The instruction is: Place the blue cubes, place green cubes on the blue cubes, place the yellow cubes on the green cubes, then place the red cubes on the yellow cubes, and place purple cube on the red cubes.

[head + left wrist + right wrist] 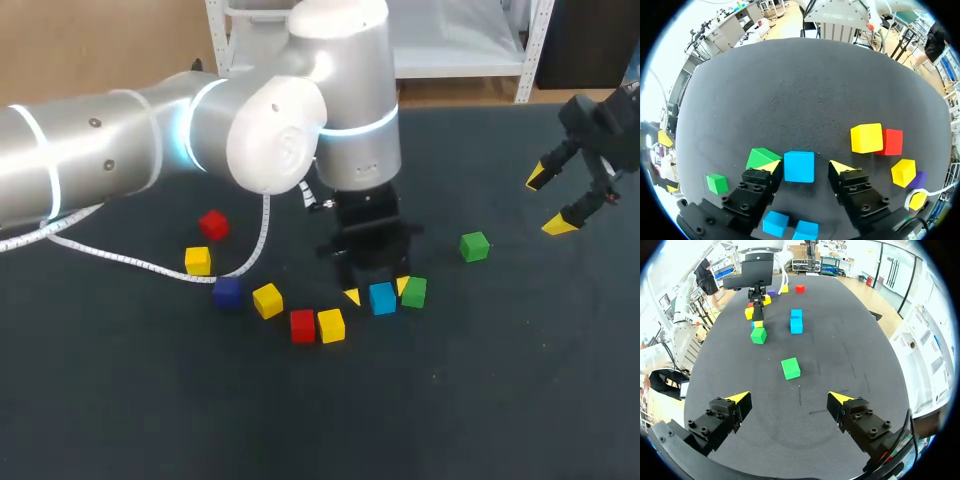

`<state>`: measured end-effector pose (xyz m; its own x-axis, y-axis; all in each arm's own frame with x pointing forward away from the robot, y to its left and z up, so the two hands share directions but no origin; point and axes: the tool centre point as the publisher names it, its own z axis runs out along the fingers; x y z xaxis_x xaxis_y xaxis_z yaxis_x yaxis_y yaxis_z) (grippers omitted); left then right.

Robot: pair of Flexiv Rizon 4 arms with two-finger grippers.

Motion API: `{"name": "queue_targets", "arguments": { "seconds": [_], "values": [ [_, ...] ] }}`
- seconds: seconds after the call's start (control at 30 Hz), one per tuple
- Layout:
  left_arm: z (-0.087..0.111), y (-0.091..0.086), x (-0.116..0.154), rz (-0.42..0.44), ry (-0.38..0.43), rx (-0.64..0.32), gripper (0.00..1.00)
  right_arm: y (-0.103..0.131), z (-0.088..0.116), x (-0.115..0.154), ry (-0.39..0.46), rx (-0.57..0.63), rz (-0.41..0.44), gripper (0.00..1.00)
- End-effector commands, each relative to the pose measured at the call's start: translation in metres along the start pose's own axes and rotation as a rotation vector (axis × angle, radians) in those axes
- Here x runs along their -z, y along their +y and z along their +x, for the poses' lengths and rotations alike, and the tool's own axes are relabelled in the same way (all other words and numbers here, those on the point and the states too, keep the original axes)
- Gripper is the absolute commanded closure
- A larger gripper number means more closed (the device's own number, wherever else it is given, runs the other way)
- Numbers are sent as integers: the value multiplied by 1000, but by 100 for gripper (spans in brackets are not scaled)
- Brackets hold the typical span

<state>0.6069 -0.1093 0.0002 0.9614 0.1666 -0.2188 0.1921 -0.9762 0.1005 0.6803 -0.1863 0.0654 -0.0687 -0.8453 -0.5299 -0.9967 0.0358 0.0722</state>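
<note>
A light blue cube (382,298) (799,166) sits on the black table between the fingers of my left gripper (377,291) (805,167). The gripper is open, and a gap shows on one side of the cube. A green cube (414,292) (761,157) lies just outside one fingertip. Two more blue cubes (775,223) (796,320) stand together under the left wrist, hidden by the arm in the head view. Another green cube (474,246) (790,368) lies ahead of my right gripper (550,203) (790,404), which hangs open and empty at the far right.
To the left of the left gripper lie yellow cubes (331,325) (267,300) (198,260), red cubes (302,325) (213,224) and a purple cube (228,292). A white cable (150,262) droops from the left arm onto the table there.
</note>
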Motion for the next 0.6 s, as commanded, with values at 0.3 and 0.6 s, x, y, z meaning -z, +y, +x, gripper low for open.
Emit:
{"name": "queue_targets", "arguments": {
  "seconds": [0.3, 0.6],
  "values": [
    [3, 7, -2, 5, 3, -3, 48, 0, 0, 0, -2, 1, 1, 0],
    [7, 6, -5, 13, 10, 5, 76, 0, 0, 0, -2, 1, 1, 0]
  ]
}}
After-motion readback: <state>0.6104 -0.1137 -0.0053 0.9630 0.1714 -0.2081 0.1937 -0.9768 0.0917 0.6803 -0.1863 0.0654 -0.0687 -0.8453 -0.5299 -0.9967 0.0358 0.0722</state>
